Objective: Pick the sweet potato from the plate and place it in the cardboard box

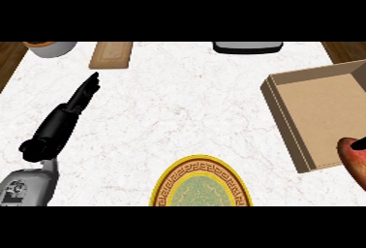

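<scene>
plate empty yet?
Empty: the plate shows only its pattern. The sweet potato is at the right edge by the cardboard box.

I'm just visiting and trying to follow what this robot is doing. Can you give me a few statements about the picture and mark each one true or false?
1. The sweet potato lies on the plate. False: the plate holds nothing; the sweet potato is at the view's right edge, over the near right corner of the cardboard box.
2. The left hand has straight fingers and holds nothing. True.
3. The cardboard box is shut with a lid. False: it is open on top, its bare floor showing.
4. The plate has a yellow rim with a dark patterned band. True.
5. A wooden board lies near the counter's far edge. True.
</scene>
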Robot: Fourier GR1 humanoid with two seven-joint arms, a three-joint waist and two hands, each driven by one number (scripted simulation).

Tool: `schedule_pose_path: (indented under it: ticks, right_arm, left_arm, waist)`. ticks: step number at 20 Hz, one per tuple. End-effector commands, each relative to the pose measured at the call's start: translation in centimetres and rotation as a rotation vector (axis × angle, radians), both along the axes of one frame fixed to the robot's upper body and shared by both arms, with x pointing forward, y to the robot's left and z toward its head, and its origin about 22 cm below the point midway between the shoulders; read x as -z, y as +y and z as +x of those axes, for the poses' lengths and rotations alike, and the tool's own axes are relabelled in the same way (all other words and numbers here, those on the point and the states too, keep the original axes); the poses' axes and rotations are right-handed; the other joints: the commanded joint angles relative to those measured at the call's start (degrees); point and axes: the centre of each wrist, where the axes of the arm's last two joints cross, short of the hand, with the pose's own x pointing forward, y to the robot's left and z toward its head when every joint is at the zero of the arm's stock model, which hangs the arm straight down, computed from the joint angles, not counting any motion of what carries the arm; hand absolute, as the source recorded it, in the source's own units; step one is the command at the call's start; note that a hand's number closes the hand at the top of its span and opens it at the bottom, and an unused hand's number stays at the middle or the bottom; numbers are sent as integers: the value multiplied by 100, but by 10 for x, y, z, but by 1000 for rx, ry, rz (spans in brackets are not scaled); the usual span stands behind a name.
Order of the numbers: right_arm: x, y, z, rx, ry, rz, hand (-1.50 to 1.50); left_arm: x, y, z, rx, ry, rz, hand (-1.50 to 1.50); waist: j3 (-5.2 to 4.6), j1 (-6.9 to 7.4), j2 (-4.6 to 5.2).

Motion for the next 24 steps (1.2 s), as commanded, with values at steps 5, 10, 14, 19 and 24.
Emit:
schedule_pose_path:
  ticks: [5, 10, 14, 19, 24]
  right_arm:
    - [-27, -74, 43, 165, -7, -116, 150]
    - [-35, -93, 50, 189, 147, -374, 150]
    - [-16, -91, 73, 156, 209, -459, 150]
    - [22, -95, 90, 173, 266, -620, 150]
    - [12, -108, 103, -1, 339, -627, -150]
  left_arm:
    - [-8, -4, 19, 47, -8, 7, 0]
    - [-5, -28, 18, 91, -28, 7, 0]
    - [-2, -25, 18, 85, -11, 5, 0]
    - [0, -16, 12, 112, -19, 22, 0]
    - [-18, -35, 27, 103, -25, 8, 0]
  waist:
    - [-1, 331, 74]
    - [-3, 488, 120]
    - [0, 507, 99]
    - [7, 652, 127]
    - [17, 536, 126]
